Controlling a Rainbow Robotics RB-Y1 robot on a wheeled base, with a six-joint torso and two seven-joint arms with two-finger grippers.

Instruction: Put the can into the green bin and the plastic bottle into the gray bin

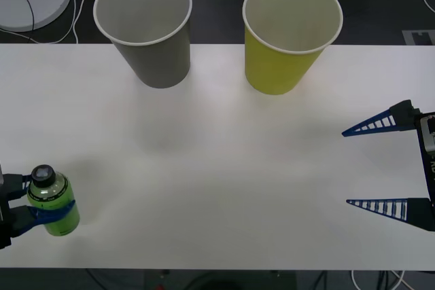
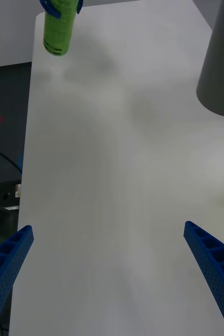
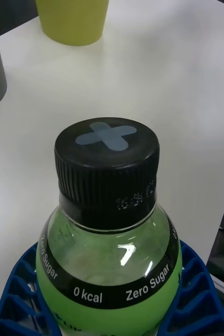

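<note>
A white table (image 1: 217, 188) stands before the robot. At its near left corner, the left claw (image 1: 41, 214) is clamped around the body of the plastic bottle (image 1: 54, 198), its blue ribbed fingers (image 3: 17, 294) pressing on either side of the label. The bottle is upright, small and bright green, with a black screw cap marked by a pale cross; its label reads "Zero Sugar" and "0 kcal". From the right wrist it appears to hang a little above the table top rather than rest on it.

At the far edge of the table stand two large paper cups, both upright and open. The gray bin (image 1: 146, 28) is toward the left, the green bin (image 1: 289, 35) toward the right, with a clear gap between them. Both are well apart from the bottle.

The right claw (image 1: 377, 164) hovers at the right side of the table, its two blue fingers spread wide apart and holding nothing.
</note>
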